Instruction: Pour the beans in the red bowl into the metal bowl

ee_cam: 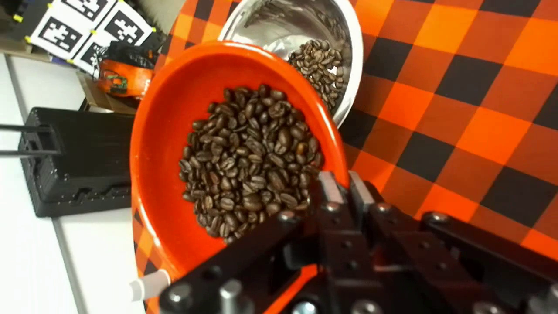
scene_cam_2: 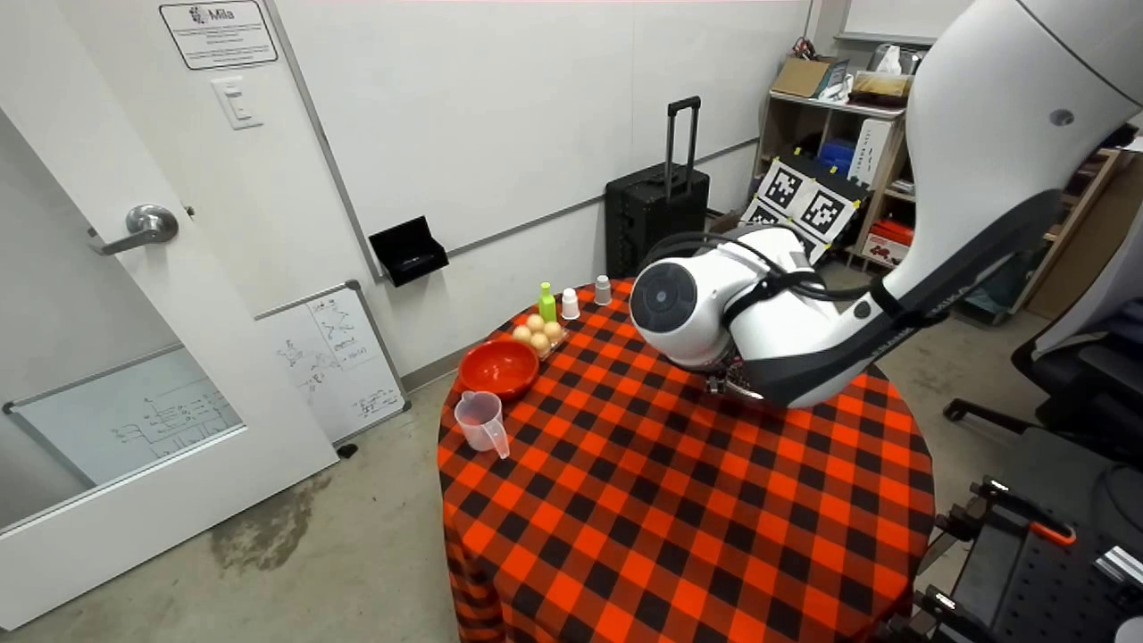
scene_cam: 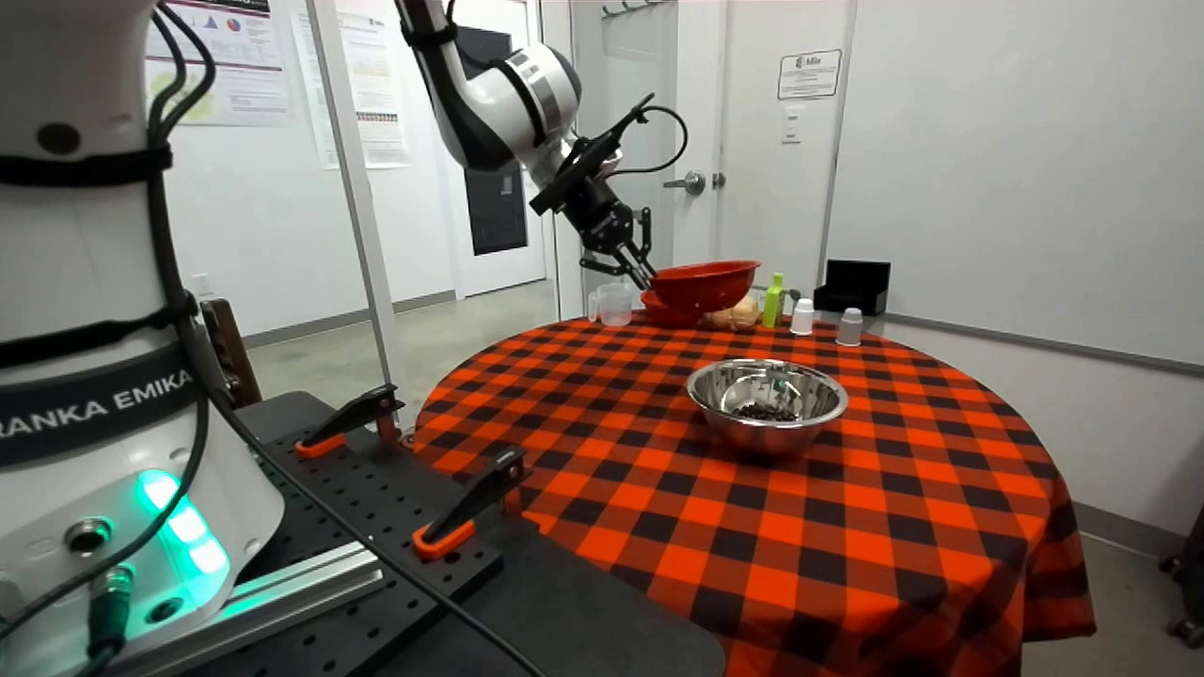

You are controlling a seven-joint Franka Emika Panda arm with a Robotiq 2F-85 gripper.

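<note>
While a heap of brown beans (ee_cam: 248,165) lies inside the red bowl (scene_cam: 715,290), the bowl hangs above the checked cloth (scene_cam: 602,489), its rim pinched in the gripper (ee_cam: 344,185), whose fingers are nearly together. A smaller pile of beans rests in the metal bowl (scene_cam: 767,437), which stands upright on the cloth. Near the cloth's edge stand a clear jug (scene_cam_2: 480,420), a second red bowl (scene_cam_2: 498,371), eggs (scene_cam_2: 537,334) and a green bottle (scene_cam_2: 546,305)

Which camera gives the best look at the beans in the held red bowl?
The wrist view: it faces into the red bowl, so individual beans show. Neither exterior view reveals them; the bowl's wall or the arm blocks sight.
</note>
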